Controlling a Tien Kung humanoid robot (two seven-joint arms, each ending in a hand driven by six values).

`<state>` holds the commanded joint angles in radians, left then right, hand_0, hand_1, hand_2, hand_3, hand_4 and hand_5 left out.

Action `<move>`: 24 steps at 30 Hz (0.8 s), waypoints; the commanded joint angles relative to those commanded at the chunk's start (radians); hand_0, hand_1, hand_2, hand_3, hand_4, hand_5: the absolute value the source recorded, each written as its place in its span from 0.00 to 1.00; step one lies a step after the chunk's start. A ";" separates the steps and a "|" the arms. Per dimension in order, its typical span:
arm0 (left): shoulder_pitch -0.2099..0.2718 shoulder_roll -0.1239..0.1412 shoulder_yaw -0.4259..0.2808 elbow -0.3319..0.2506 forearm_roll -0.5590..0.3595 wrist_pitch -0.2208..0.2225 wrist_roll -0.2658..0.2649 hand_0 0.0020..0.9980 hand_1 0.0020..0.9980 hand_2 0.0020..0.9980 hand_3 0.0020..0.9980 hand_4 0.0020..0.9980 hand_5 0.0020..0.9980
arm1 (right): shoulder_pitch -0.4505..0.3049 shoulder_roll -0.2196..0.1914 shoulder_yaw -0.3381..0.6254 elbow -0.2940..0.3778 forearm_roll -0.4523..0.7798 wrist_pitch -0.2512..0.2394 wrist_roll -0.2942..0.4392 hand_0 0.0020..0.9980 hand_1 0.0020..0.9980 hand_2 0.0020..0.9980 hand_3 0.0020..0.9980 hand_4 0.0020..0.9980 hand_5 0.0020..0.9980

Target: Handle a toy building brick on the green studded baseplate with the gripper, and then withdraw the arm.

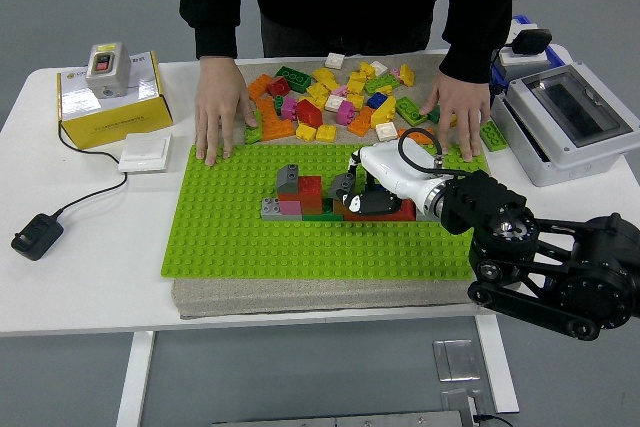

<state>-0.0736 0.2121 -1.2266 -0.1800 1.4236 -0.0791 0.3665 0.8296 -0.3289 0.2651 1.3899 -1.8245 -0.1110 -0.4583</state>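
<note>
The green studded baseplate (230, 237) lies on a grey mat in the middle of the table. On it stands a small build of grey, red, pink and green bricks (297, 197). My right hand (354, 196), white with dark fingers, reaches in from the right and lies against the build's right end. Its fingertips are at a dark grey sloped brick there, which the hand partly hides. A person at the far side presses one hand (220, 112) on the baseplate's far left edge and the other hand (456, 115) on its far right corner.
Several loose bricks (335, 97) are heaped behind the baseplate. A yellow box (110, 102) carrying a switch, a white wall switch (145, 152) and a black adapter (35, 236) are at the left. A grey enclosure (570, 122) sits at the right.
</note>
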 joint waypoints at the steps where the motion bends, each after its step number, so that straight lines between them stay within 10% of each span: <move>1: 0.000 0.000 0.001 0.000 -0.001 0.000 -0.001 0.69 0.65 0.61 0.65 0.27 0.64 | 0.003 -0.002 -0.005 0.000 0.001 0.000 0.001 0.07 0.12 0.40 0.56 0.59 0.63; 24: -0.003 -0.003 0.010 0.000 -0.011 0.006 -0.008 0.67 0.64 0.61 0.65 0.26 0.66 | 0.096 -0.052 -0.097 -0.007 0.032 -0.030 0.095 0.06 0.11 0.40 0.55 0.59 0.63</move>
<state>-0.0765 0.2089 -1.2162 -0.1800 1.4122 -0.0735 0.3587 0.9258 -0.3811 0.1677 1.3832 -1.7927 -0.1406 -0.3631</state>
